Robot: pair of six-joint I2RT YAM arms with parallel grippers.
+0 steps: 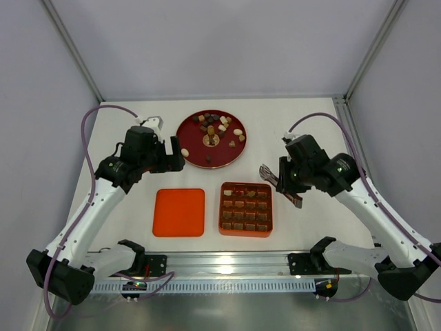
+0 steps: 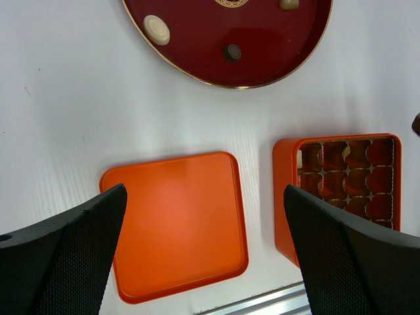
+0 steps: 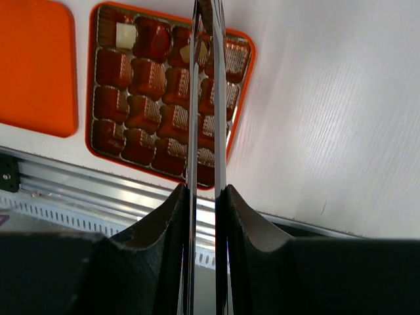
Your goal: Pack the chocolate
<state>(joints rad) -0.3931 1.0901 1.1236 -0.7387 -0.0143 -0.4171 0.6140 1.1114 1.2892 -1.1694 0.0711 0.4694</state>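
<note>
The chocolate lies in two places. Several loose pieces (image 1: 220, 124) sit on the dark red plate (image 1: 194, 153); a cream round one (image 2: 156, 29) and a dark one (image 2: 231, 52) show in the left wrist view. A white piece, a red one and a yellowish one (image 3: 125, 34) fill cells of the orange gridded box (image 1: 246, 209). My right gripper (image 1: 286, 179) (image 3: 205, 193) is shut on metal tweezers (image 3: 195, 118), whose tips reach over the box's far row. My left gripper (image 1: 178, 157) (image 2: 205, 193) is wide open and empty above the flat orange lid (image 2: 177, 223).
The lid (image 1: 179, 212) lies left of the box (image 2: 285, 197), with a strip of white table between them. The plate's rim (image 2: 197, 75) is just beyond both. A metal rail (image 1: 227, 262) runs along the near edge. Enclosure walls stand at both sides.
</note>
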